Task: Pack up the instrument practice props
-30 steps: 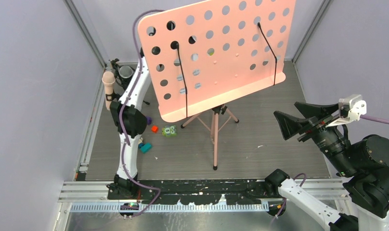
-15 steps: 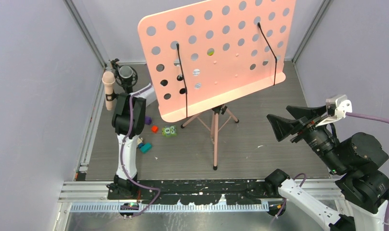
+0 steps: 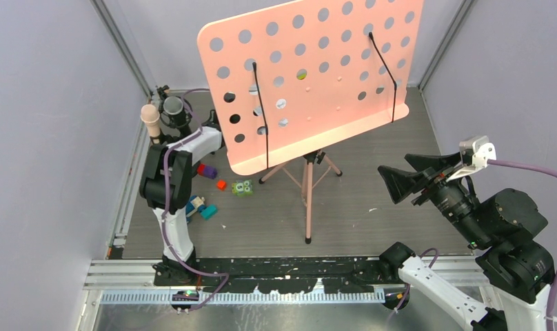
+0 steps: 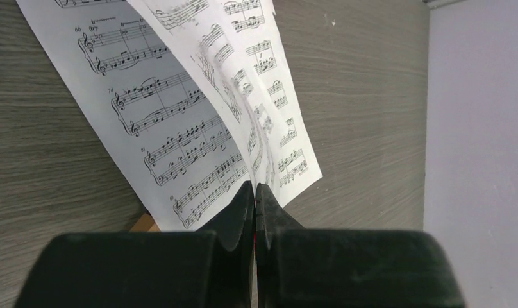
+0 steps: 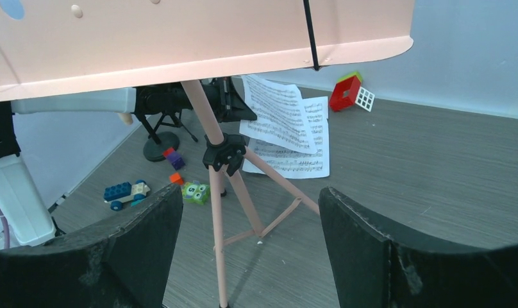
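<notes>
Over grey wood-grain flooring (image 4: 45, 160), left pincer (image 4: 254, 191) pinches a sheet-music page (image 4: 179, 128); right pincer (image 5: 250, 196) gapes wide.

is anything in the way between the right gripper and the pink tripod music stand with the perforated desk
Nothing visible does. The open right gripper faces the pink tripod music stand with only grey wood-grain floor between. The small colourful toy blocks lie off to the left, and the white sheet-music pages lie beyond the stand.
</notes>
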